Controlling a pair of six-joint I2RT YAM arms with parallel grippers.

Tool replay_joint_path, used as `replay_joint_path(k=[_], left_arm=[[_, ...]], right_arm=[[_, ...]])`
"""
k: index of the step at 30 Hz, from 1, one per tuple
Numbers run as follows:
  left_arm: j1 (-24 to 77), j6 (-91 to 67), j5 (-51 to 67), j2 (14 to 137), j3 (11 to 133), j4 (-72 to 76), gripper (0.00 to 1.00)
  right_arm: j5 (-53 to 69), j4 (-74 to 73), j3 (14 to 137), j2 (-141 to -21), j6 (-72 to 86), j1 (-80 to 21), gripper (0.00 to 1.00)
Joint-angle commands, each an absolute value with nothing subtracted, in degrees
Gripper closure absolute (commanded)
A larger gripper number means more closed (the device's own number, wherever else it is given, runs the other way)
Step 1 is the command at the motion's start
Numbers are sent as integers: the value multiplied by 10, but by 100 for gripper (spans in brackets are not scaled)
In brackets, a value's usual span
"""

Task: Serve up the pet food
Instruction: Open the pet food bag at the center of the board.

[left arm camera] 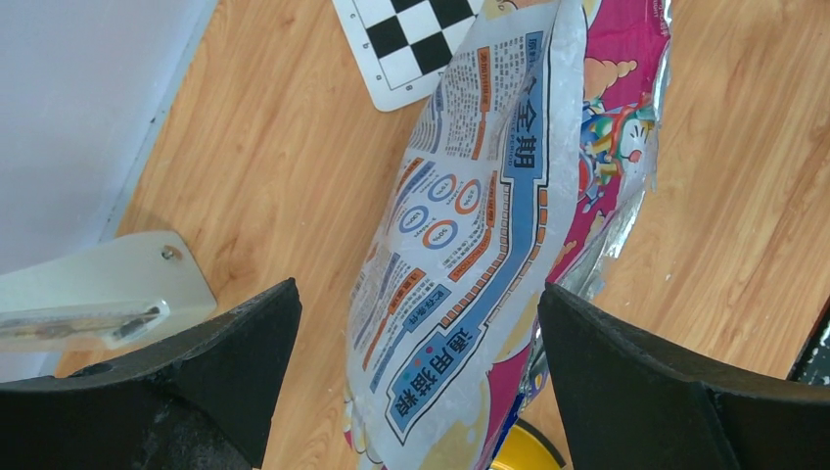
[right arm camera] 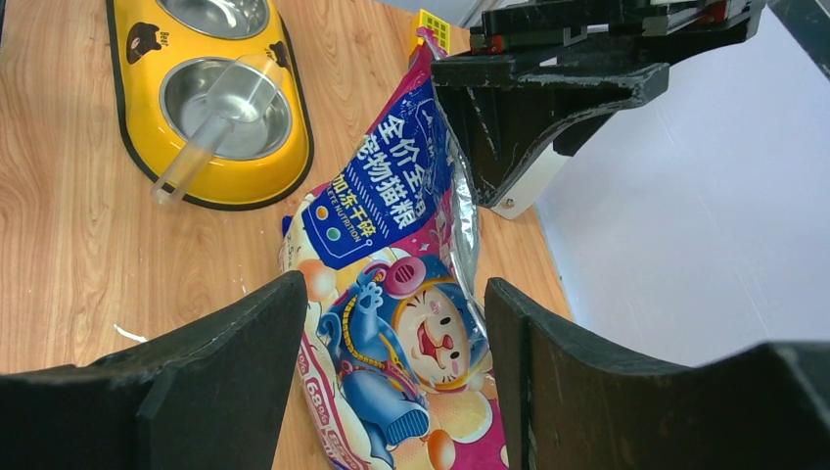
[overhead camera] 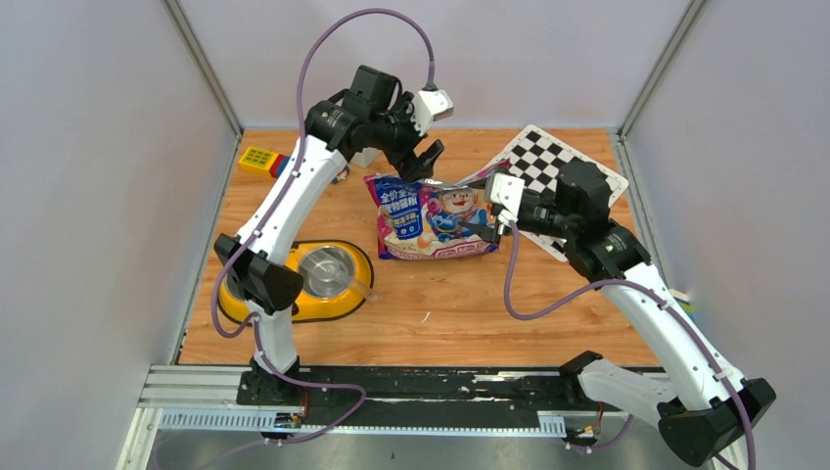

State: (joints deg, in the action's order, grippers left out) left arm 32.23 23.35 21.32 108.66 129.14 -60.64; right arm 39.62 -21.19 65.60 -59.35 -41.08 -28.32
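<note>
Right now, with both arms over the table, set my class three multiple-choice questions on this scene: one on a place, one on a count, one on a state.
1. Where does the clear scoop lie?
A. On the checkerboard.
B. In a bowl of the yellow feeder.
C. Between a gripper's fingers.

2. How many steel bowls does the feeder hold?
A. One.
B. Three.
C. Two.

3. How does the left gripper stand?
A. Open, with the cat food bag between its fingers.
B. Shut on the scoop.
C. Shut on nothing.

Answers:
1 B: the scoop's cup sits in one bowl, with its handle out over the rim.
2 C: the right wrist view shows two bowls side by side.
3 A: the left wrist view shows the fingers wide apart on either side of the bag.
</note>
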Motion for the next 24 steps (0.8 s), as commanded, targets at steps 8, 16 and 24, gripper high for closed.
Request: replay_joint_path(k=[8, 16, 24], left_arm=[[328, 232, 224, 1081, 1310, -609, 2], [329, 222, 244, 1075, 1308, -606, 2], [329, 224, 245, 1074, 1301, -609, 2]], right_arm=[[414, -209, 655, -582, -416, -280, 33], [415, -209, 654, -581, -416, -280, 33], [417, -209, 653, -579, -416, -277, 33]])
